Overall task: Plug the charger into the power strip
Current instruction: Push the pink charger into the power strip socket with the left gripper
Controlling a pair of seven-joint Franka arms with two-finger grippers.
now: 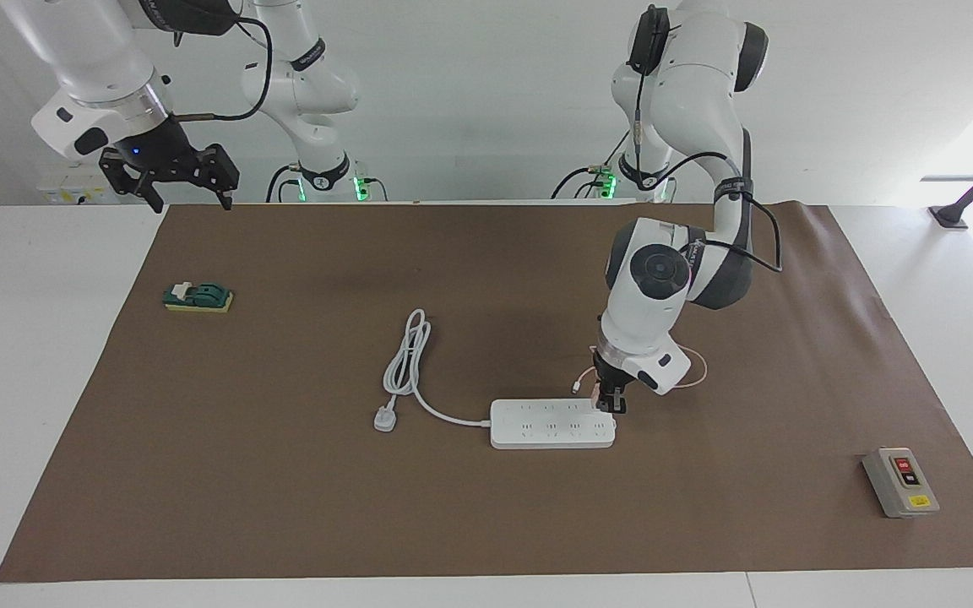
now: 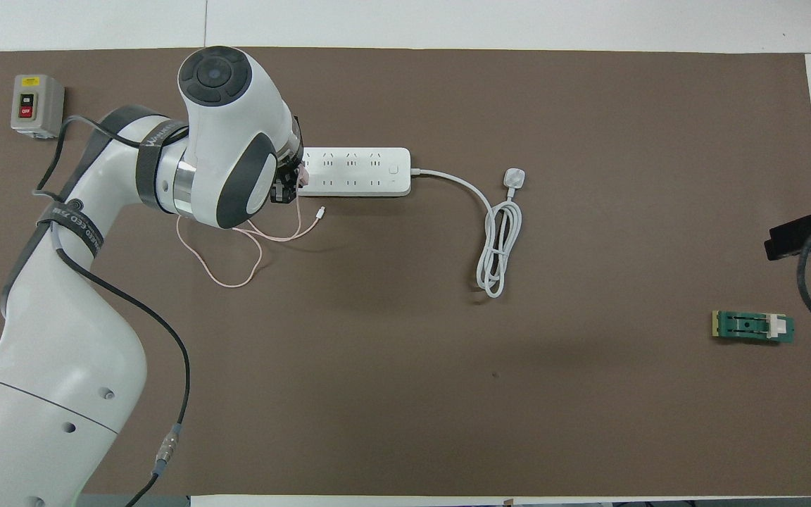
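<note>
one charger [image 1: 597,394] in left end effector [image 1: 611,407]

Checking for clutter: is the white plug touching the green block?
Apart. The facing view shows the white plug and green block separated by open brown mat.

Left arm [image 1: 672,287] lowered, right arm [image 1: 98,76] raised.

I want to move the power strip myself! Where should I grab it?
Grab the power strip across its narrow width, near the middle, coming straight down. It lies flat and is long, so a middle grip keeps it level. Avoid the end where the left tool holds the charger, and the cord end.
</note>
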